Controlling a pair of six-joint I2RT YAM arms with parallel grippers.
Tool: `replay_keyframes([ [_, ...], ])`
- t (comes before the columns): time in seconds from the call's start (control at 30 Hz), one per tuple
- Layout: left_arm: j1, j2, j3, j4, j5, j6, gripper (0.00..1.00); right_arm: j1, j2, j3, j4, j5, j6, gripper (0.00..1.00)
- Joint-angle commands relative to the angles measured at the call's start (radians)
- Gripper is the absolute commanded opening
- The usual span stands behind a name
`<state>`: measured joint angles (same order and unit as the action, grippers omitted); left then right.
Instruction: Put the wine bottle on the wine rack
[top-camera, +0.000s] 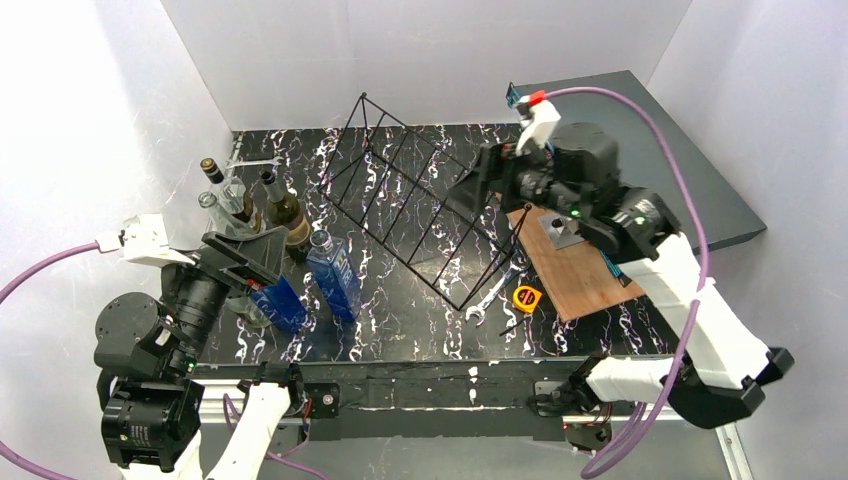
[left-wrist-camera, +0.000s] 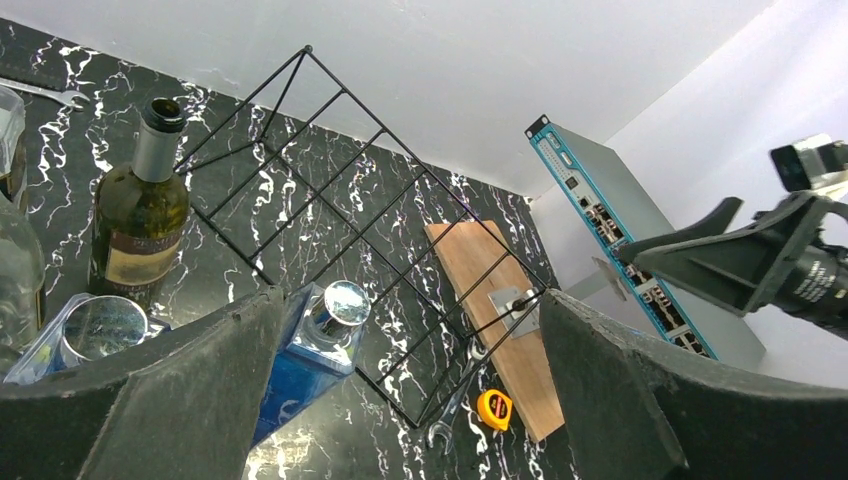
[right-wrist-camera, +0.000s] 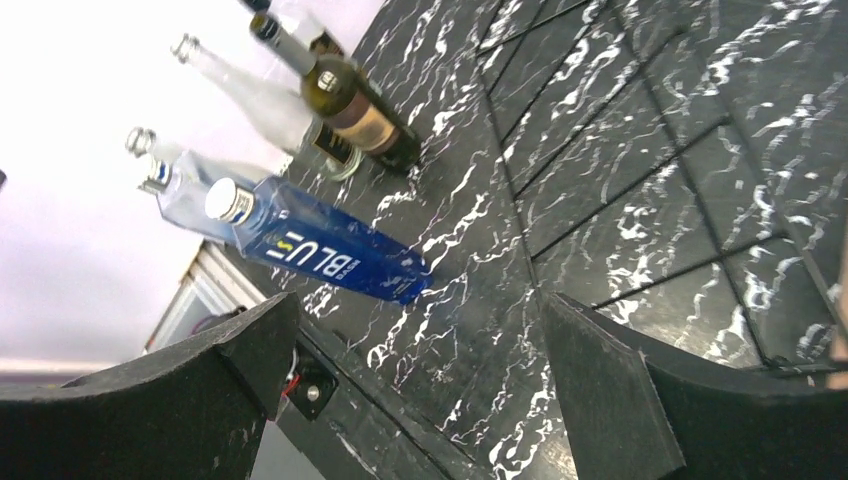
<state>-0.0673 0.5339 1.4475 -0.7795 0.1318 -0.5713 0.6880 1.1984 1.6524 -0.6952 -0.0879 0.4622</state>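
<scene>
The wine rack (top-camera: 420, 215), a black wire tent frame with parallel slots, stands mid-table with nothing in it. A dark green wine bottle (top-camera: 285, 212) with a tan label stands upright left of the rack, among other bottles. It also shows in the left wrist view (left-wrist-camera: 140, 220) and the right wrist view (right-wrist-camera: 350, 100). My left gripper (top-camera: 262, 262) is open and empty, just in front of the bottle group, above a blue square bottle (top-camera: 278, 300). My right gripper (top-camera: 478, 195) is open and empty, over the rack's right end. The rack also shows in the left wrist view (left-wrist-camera: 370, 220).
A second blue square bottle (top-camera: 335, 275) stands near the rack's front left. Clear bottles (top-camera: 225, 200), one with a dark neck (top-camera: 215, 175), crowd the far left. A wooden board (top-camera: 575, 265), a yellow tape measure (top-camera: 527, 297) and a wrench (top-camera: 490, 295) lie right of the rack.
</scene>
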Motion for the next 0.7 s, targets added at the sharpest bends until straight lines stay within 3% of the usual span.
replay_keyframes([
  [0.0,0.004,0.003,-0.007,0.001,0.011,-0.005,0.99,0.183,0.074,0.014,0.068,0.16,-0.048,1.0],
  [0.2,0.003,0.008,-0.007,-0.011,0.013,0.009,0.99,0.38,0.183,0.018,0.156,0.275,-0.098,1.0],
  [0.37,-0.015,-0.002,-0.004,-0.041,-0.042,0.059,0.99,0.446,0.258,0.042,0.23,0.297,-0.112,1.0],
  [0.67,-0.057,-0.023,0.008,-0.075,-0.118,0.166,0.99,0.547,0.408,0.158,0.266,0.359,-0.141,0.82],
])
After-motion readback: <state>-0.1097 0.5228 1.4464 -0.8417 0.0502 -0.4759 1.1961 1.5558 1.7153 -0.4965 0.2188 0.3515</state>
